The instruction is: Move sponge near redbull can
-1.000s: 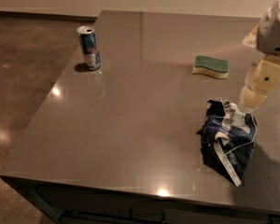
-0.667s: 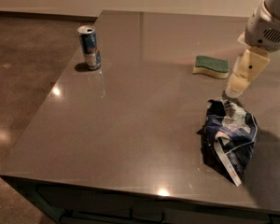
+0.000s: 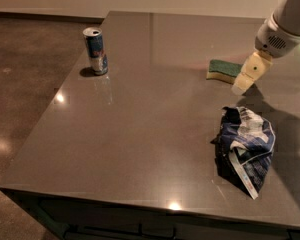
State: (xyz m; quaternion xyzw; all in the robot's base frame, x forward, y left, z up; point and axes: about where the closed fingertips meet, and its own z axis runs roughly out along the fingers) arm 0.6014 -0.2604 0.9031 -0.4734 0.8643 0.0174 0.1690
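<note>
The sponge [image 3: 224, 69], dark green on top with a pale yellow base, lies flat on the grey table [image 3: 150, 134] at the right, towards the back. The redbull can [image 3: 96, 50], blue and silver, stands upright near the table's left edge, far from the sponge. My gripper [image 3: 242, 84] comes down from the upper right on a white arm, its pale tip just to the right of the sponge's near end and well above the tabletop. It holds nothing that I can see.
A crumpled dark blue-and-white foil bag [image 3: 245, 146] lies at the front right, below the gripper. The table's left edge and front edge drop to a brown floor [image 3: 25, 84]. A pale wall runs behind the table.
My gripper has moved up-table and leftwards, from above the foil bag to right beside the sponge. The sponge, can and bag have not moved.
</note>
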